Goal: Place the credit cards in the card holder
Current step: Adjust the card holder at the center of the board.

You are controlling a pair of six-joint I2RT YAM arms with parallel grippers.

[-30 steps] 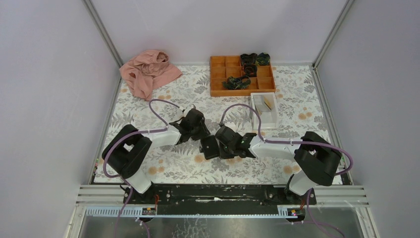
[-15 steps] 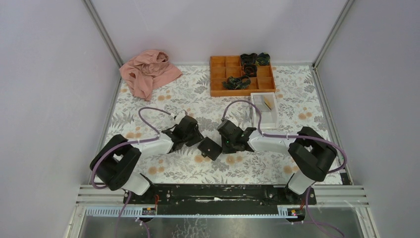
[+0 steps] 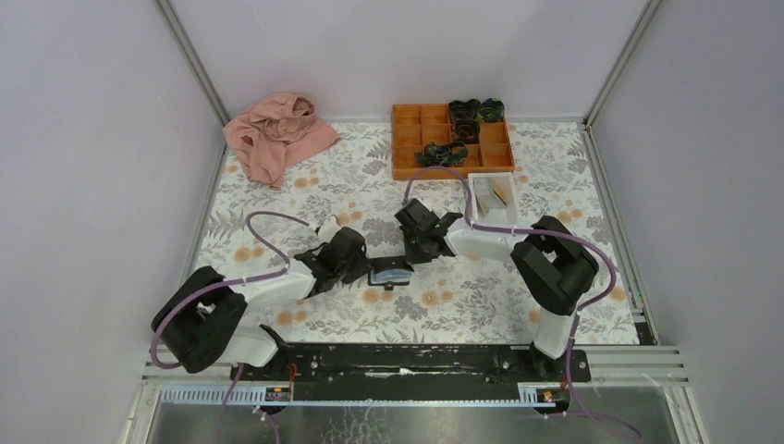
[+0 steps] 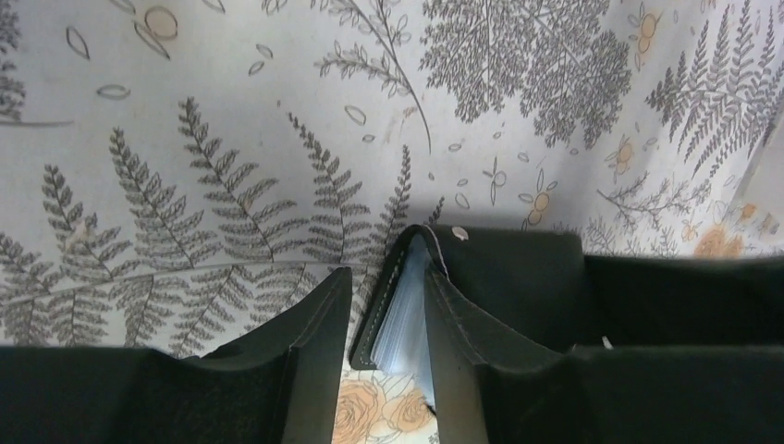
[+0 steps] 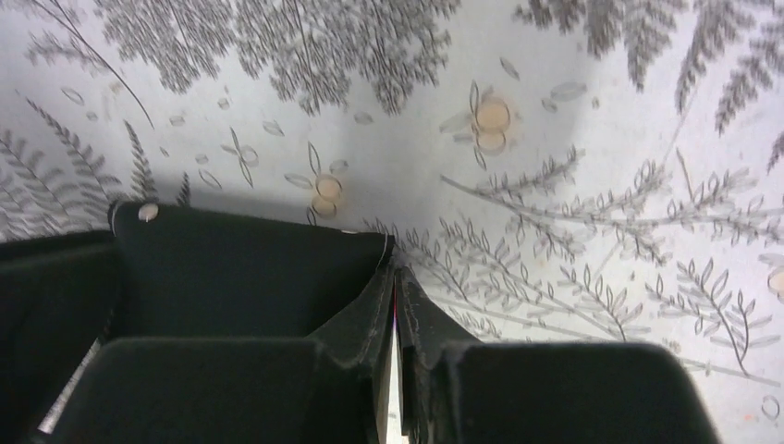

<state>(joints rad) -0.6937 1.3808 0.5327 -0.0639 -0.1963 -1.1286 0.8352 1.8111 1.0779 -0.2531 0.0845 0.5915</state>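
Observation:
The black card holder (image 3: 392, 271) stands partly open on the floral cloth, its light-blue pockets (image 4: 411, 319) showing. My right gripper (image 3: 411, 253) is shut on the corner of one black flap (image 5: 250, 277), fingers pinched together (image 5: 395, 268). My left gripper (image 3: 363, 262) is open. Its fingers straddle the other stitched flap (image 4: 388, 296) and the pockets, with a gap between the left finger (image 4: 314, 351) and the flap. An orange-yellow credit card (image 3: 500, 191) and a greyish one (image 3: 484, 192) lie in the white tray (image 3: 495, 220) to the far right.
An orange compartment tray (image 3: 407, 139) holding dark items sits at the back. A pink cloth (image 3: 277, 134) is bunched in the back left corner. Metal rails border the table on both sides.
The card holder went from lying shut and flat to propped open with its blue pockets showing. The right gripper moved up to its far side; the left arm drew back leftward and lower.

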